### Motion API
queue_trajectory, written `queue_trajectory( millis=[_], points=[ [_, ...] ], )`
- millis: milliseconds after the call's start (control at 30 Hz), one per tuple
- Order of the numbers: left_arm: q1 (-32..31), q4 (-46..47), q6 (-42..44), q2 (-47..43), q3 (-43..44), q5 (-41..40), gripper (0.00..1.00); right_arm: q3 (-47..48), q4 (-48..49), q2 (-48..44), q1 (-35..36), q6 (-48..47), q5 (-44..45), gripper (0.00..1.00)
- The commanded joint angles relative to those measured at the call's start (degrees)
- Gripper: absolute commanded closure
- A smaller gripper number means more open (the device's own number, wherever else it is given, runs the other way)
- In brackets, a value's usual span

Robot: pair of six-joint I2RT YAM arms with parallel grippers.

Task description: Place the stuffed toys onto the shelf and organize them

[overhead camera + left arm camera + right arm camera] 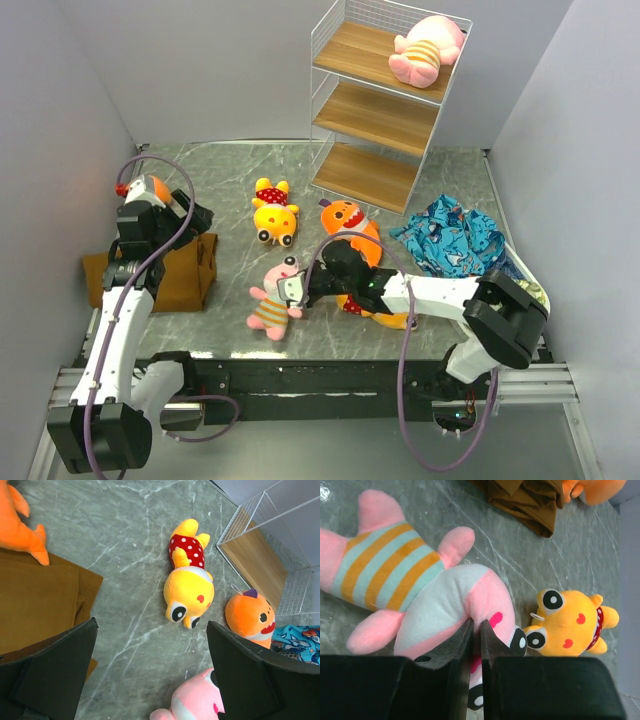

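A pink stuffed toy (275,300) (410,580) in an orange-striped shirt lies on the table's front middle. My right gripper (297,290) (476,625) is shut on a fold of its pink head. A yellow toy (274,212) (189,580) in a red dotted shirt and an orange fish toy (345,218) (250,615) lie before the white wire shelf (380,110). A second pink toy (425,48) rests on the shelf's top board. My left gripper (192,215) (151,625) hangs open over the table beside the brown cloth, holding nothing.
A brown cloth (175,270) (40,600) lies at the left with another orange toy (17,525) at its edge. A blue patterned cloth (455,235) sits at the right. An orange-yellow plush (388,318) lies partly under my right arm.
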Motion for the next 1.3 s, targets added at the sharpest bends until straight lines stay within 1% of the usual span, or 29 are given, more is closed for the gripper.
queue_trajectory(
  millis=[0, 33, 67, 133, 167, 233, 300, 400, 433, 500, 533, 567, 600, 667, 733, 800, 900, 1033, 1067, 1133, 1267],
  points=[
    [-0.19, 0.13, 1.65, -1.73, -0.09, -1.92, 0.03, 1.87, 3.03, 0.25, -0.18, -1.84, 1.68, 0.8],
    [-0.28, -0.13, 1.83, -1.91, -0.18, -2.1, 0.03, 1.87, 3.22, -0.01, -0.1, -0.27, 2.31, 0.73],
    [-0.63, -0.13, 1.92, -2.34, -0.18, -2.27, 0.03, 2.56, 3.23, -0.54, -0.1, 0.96, 3.27, 0.64],
    [-0.81, -0.4, 2.01, -2.96, -0.36, -2.98, 0.03, 4.23, 0.43, -0.72, 0.08, 4.73, 5.99, 0.42],
    [-1.07, -0.48, 2.01, -3.75, -0.88, -2.89, 0.03, 6.16, -3.24, -0.72, 0.08, 5.8, 6.18, 0.41],
    [-1.33, -0.57, 2.27, -4.37, -1.32, -2.71, 0.04, 7.05, -4.77, -0.98, 0.34, 9.39, 7.14, 0.39],
    [-1.77, -1.18, 2.44, -5.51, -1.68, -2.8, 0.04, 5.92, -3.73, -2.91, 1.13, 12.39, 8.29, 0.4],
    [-1.86, -1.89, 2.53, -6.83, -2.11, -4.12, 0.03, 2.93, 1.54, -6.51, 3.68, 21.42, 11.63, 0.4],
    [-1.86, -1.89, 2.62, -7.09, -2.12, -4.9, 0.03, 2.66, 2.16, -7.48, 4.03, 28.15, 12.24, 0.4],
    [-1.86, -1.89, 2.8, -7.8, -2.03, -5.52, 0.04, 3.79, 0.25, -7.75, 5.44, 34.78, 15.05, 0.41],
    [-1.86, -1.8, 2.88, -7.89, -2.11, -5.87, 0.04, 4.76, -1.5, -7.49, 5.96, 39.86, 16.28, 0.41],
    [-1.86, -1.8, 2.89, -7.89, -1.77, -6.31, 0.03, 6.51, -5.0, -7.31, 7.27, 41.48, 18.73, 0.41],
    [-1.86, -2.24, 2.89, -7.89, -1.5, -6.67, 0.03, 7.31, -6.52, -7.05, 8.33, 42.36, 20.41, 0.41],
    [-1.86, -2.59, 2.89, -7.97, -1.24, -7.37, 0.03, 8.2, -8.72, -6.52, 11.22, 42.02, 23.05, 0.4],
    [-1.86, -2.59, 2.71, -8.41, -1.32, -7.81, 0.03, 9.59, -10.04, -4.95, 12.47, 39.84, 24.2, 0.38],
    [-1.77, -2.68, 2.8, -9.29, -1.24, -7.99, 0.04, 11.53, -13.55, -3.19, 14.83, 38.42, 26.29, 0.38],
    [-1.86, -3.21, 2.62, -10.26, -1.06, -11.84, 0.03, 15.13, -16.81, 0.33, 18.17, 35.87, 29.2, 0.37],
    [-1.86, -3.73, 2.18, -11.31, -0.89, -14.39, 0.03, 20.3, -20.49, 6.73, 20.38, 33.59, 34.65, 0.36],
    [-1.86, -3.82, 2.1, -11.57, -0.8, -15.1, 0.03, 21.37, -22.94, 7.88, 20.82, 33.32, 35.44, 0.36],
    [-1.86, -4.26, 1.83, -11.66, -0.71, -16.77, 0.03, 23.3, -24.63, 10.6, 21.52, 32.27, 36.59, 0.36],
    [-1.77, -4.44, 1.48, -11.49, -0.71, -17.22, 0.04, 23.05, -23.42, 12.46, 22.31, 29.63, 39.75, 0.35]
  ],
)
